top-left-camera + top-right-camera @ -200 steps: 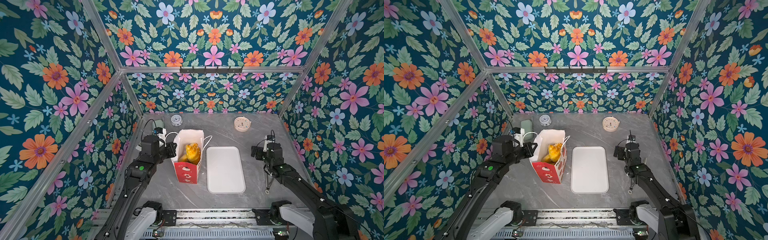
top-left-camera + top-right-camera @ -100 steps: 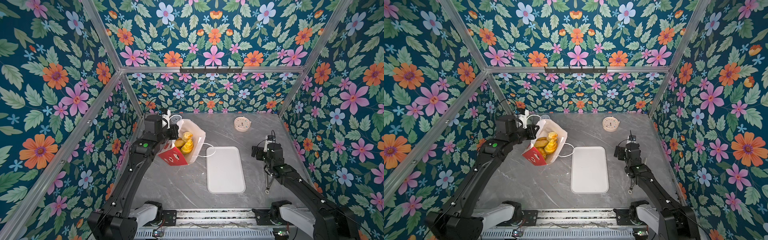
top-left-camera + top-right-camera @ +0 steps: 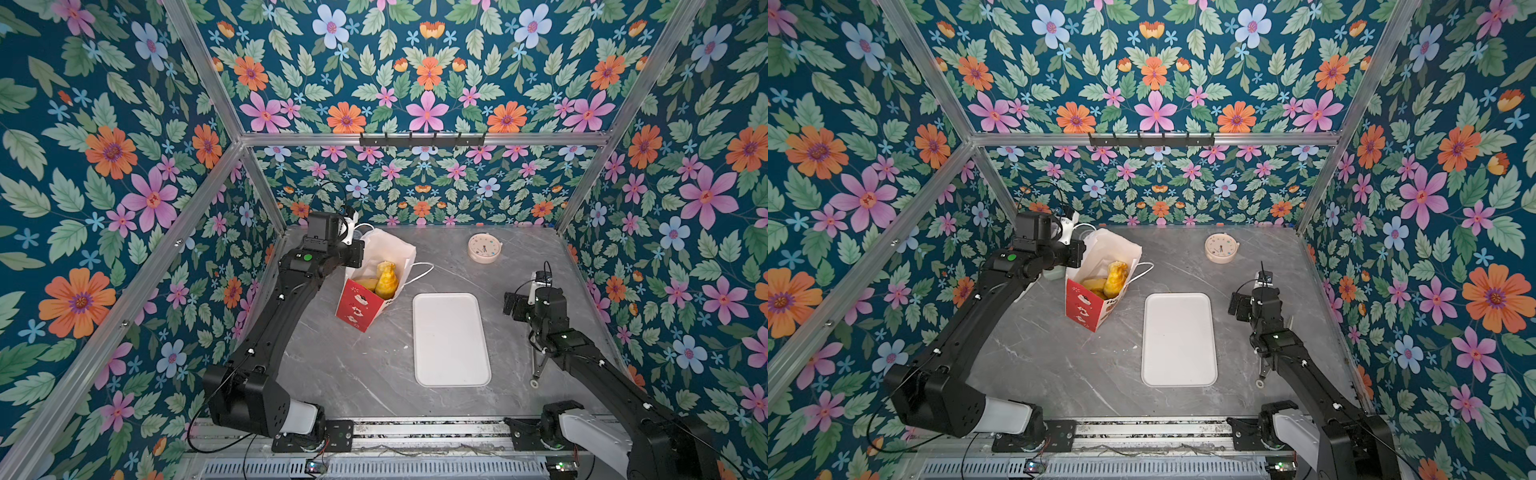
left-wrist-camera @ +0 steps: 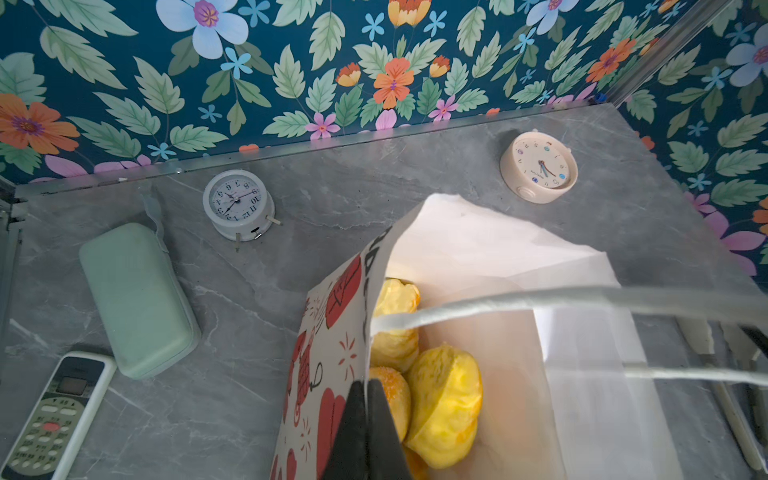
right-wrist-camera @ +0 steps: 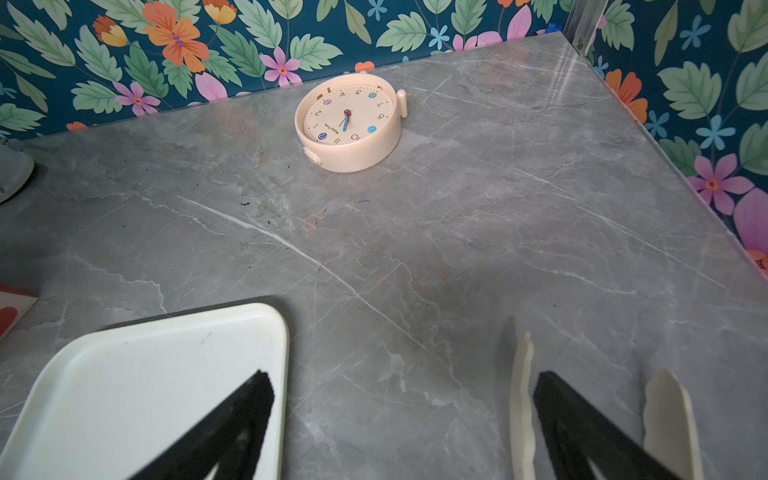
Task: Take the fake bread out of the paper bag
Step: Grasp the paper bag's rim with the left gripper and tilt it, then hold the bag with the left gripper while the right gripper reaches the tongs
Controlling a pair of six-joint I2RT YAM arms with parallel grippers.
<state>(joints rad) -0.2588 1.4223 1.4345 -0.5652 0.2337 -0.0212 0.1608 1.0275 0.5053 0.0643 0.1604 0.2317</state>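
Note:
The paper bag [image 3: 360, 305] [image 3: 1086, 309] hangs tilted at the back left in both top views, white with a red band, mouth open upward. Yellow fake bread [image 3: 386, 280] [image 3: 1115, 276] [image 4: 444, 399] fills it, several pieces showing. My left gripper [image 3: 356, 254] [image 3: 1077, 254] [image 4: 366, 395] is shut on the bag's [image 4: 332, 332] left rim, one finger outside and one inside. A cord handle [image 4: 582, 299] crosses the left wrist view. I cannot tell if the base touches the table. My right gripper [image 3: 510, 303] [image 3: 1235, 305] [image 5: 403, 386] stands open and empty, right of the tray.
A white tray [image 3: 451, 338] [image 3: 1178, 338] [image 5: 124, 374] lies mid-table, bare. A cream clock [image 3: 484, 248] [image 5: 348, 122] sits at the back right. Behind the bag lies a white alarm clock [image 4: 237, 204], and left of the bag lie a mint case [image 4: 137, 299] and a remote [image 4: 54, 419]. Cream wavy strips [image 5: 521, 395] lie by the right fingers.
My left arm has raised the bag from upright standing and tipped it, shifting it toward the back left and then slightly right. The right arm has not moved.

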